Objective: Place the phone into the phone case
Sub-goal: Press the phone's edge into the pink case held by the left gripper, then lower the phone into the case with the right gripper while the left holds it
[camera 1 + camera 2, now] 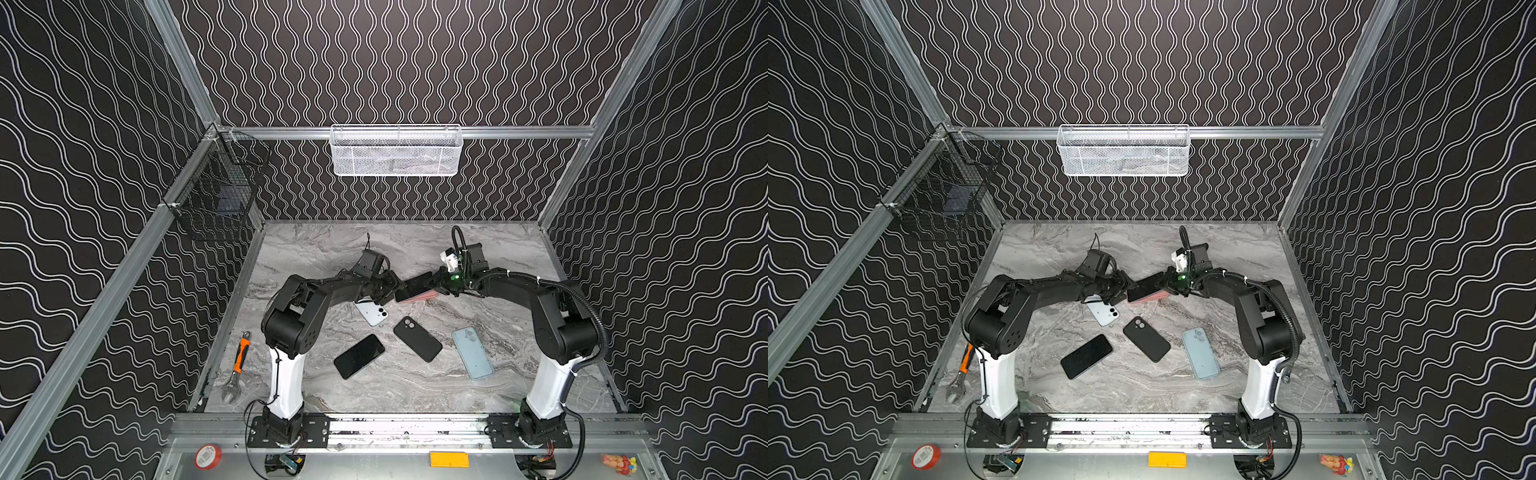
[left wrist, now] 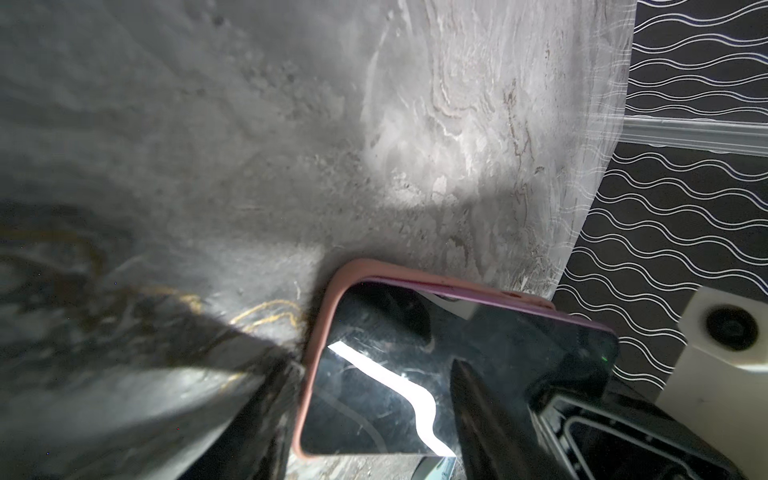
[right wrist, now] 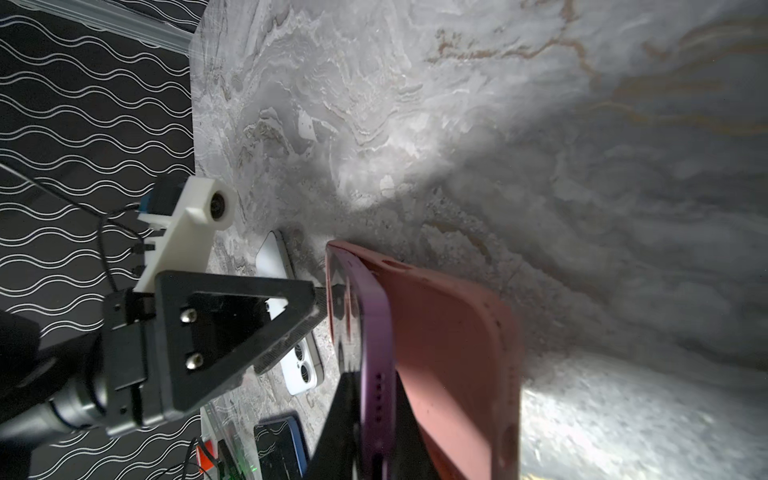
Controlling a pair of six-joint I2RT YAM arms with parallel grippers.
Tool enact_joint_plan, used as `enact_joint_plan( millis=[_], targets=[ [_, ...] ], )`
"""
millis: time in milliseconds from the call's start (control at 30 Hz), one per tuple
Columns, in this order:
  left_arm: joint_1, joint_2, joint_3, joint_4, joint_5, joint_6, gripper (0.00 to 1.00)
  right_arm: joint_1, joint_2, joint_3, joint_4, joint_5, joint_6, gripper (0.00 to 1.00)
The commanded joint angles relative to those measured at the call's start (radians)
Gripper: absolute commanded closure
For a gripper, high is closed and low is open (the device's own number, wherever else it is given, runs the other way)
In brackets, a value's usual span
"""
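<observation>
A purple phone (image 1: 413,286) (image 1: 1146,286) with a black screen (image 2: 415,353) is held tilted above the marble table, partly seated in a pink phone case (image 1: 424,296) (image 3: 449,332). My right gripper (image 1: 436,279) (image 3: 378,415) is shut on the phone's purple edge (image 3: 376,332); at that end the case stands away from the phone. The left gripper (image 1: 392,286) (image 2: 374,365) is open at the opposite end. One of its fingers (image 2: 257,395) is beside the pink rim (image 2: 328,316) and the other finger (image 2: 478,415) is over the screen. In the right wrist view a left fingertip (image 3: 316,301) touches the phone's corner.
On the table nearer the front lie a white phone (image 1: 371,312), a black case (image 1: 417,338), a black phone (image 1: 359,356) and a light-blue case (image 1: 472,352). A wrench (image 1: 239,361) lies at the left edge. A white basket (image 1: 395,151) and a black wire basket (image 1: 216,195) hang on the walls.
</observation>
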Motion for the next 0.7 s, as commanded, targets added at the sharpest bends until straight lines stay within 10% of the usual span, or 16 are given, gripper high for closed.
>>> enact_joint_plan(
  millis=[0, 667],
  targets=[
    [-0.02, 0.01, 0.009, 0.046, 0.131, -0.041, 0.38, 0.007, 0.039, -0.021, -0.179, 0.229, -0.054, 0.86],
    [-0.018, 0.002, 0.001, 0.046, 0.096, -0.036, 0.39, -0.008, 0.04, -0.006, -0.209, 0.288, -0.085, 0.55]
  ],
)
